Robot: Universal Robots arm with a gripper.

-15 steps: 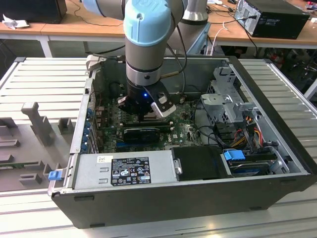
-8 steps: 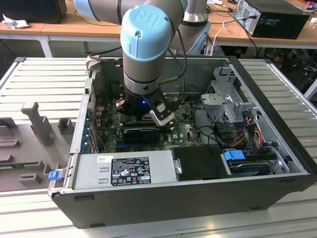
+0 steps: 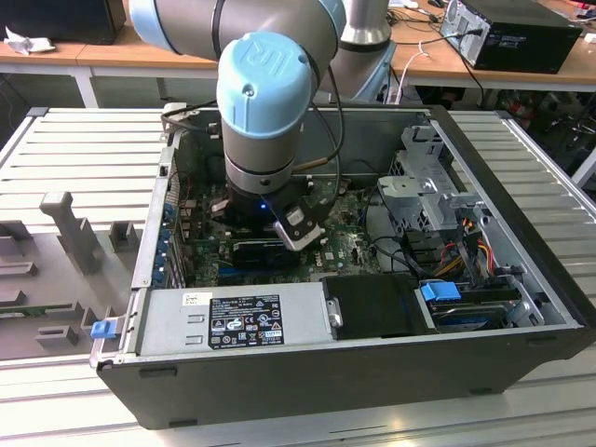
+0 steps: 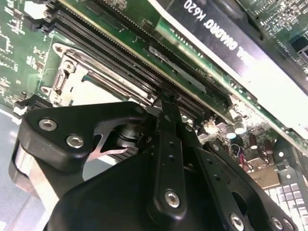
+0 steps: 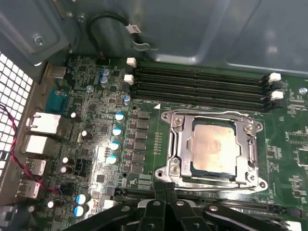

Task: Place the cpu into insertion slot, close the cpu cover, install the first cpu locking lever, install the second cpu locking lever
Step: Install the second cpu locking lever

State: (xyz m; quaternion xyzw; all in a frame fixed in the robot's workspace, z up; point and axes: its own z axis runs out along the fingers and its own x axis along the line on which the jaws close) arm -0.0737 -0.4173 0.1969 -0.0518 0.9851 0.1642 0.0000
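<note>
In the first wrist view the black linked fingers [image 5: 163, 192] are drawn together, tips meeting with nothing between them, just at the near edge of the socket. Right beyond them lies the thin square silver-grey metal cpu cover [image 5: 180, 144], folded flat so that its frame borders the chip on all sides. Through its window shows the cpu [image 5: 214, 147], a flat square chip with a dull grey metal top, seated level in the insertion slot [image 5: 195, 168], whose dark rim peeks out along the chip's near edge. By that look, placing and closing are done. I cannot tell whether either locking lever is hooked down.

Further on run four long black memory slots [image 5: 197, 82] on the green circuit board [image 5: 144, 106], then the grey steel wall of the computer case [image 5: 216, 29].

In the exterior view the grey-and-blue arm reaches straight down into the open case [image 3: 279, 372], its gripper [image 3: 298, 233] low over the board.
</note>
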